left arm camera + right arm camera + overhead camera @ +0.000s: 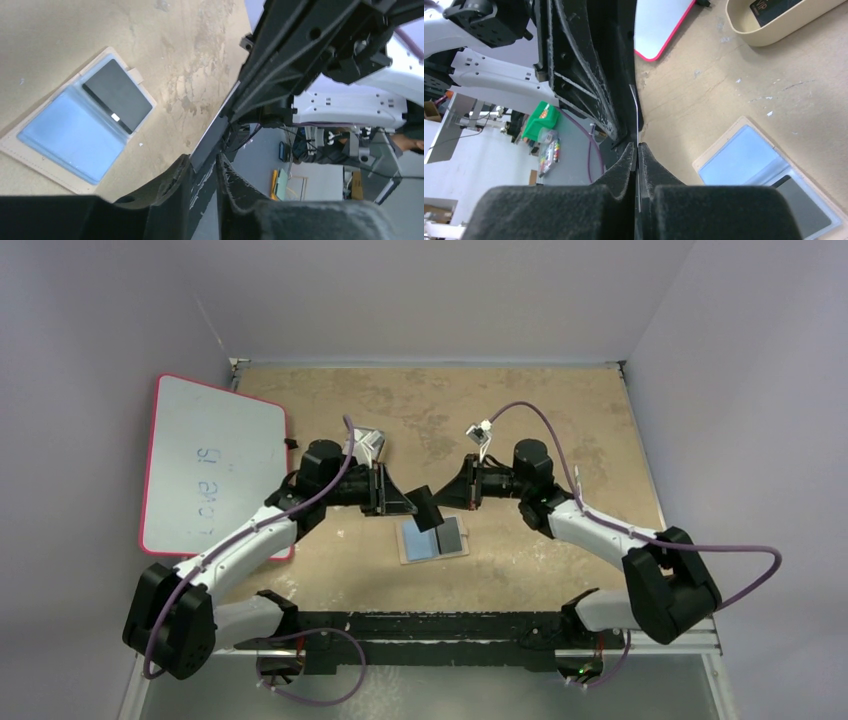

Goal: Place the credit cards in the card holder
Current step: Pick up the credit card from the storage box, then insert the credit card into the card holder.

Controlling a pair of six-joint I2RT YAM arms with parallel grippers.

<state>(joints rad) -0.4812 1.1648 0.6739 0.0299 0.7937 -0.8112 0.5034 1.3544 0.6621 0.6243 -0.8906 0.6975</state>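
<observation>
Card holder [418, 542] lies open flat on the bench [540, 420], nearest the arm bases, roughly midway between the two arms. It has a tan-beige border, a small tab on one side, and two blue-grey see-through pockets side by side. Seen from the arms, the left pocket shows plain pale blue. The right pocket carries a pocketed card [117, 95], dark, with a small white mark near one edge.

Just beyond and above the holder, a black card [427, 508] hangs in the air, tilted and clear of the holder, between both pincers. Right pincer [637, 146] is clamped tight on the card's thin edge, with only the card between its pads. Left pincer [204, 160] has the opposite edge between its fingers, which stand a sliver apart. Can't tell whether they press on it.

Farther out sits a beige rounded tray [744, 35] with a tray card [774, 7] inside, black with pale lettering. Off to the left is a pink-framed whiteboard [215, 465].
</observation>
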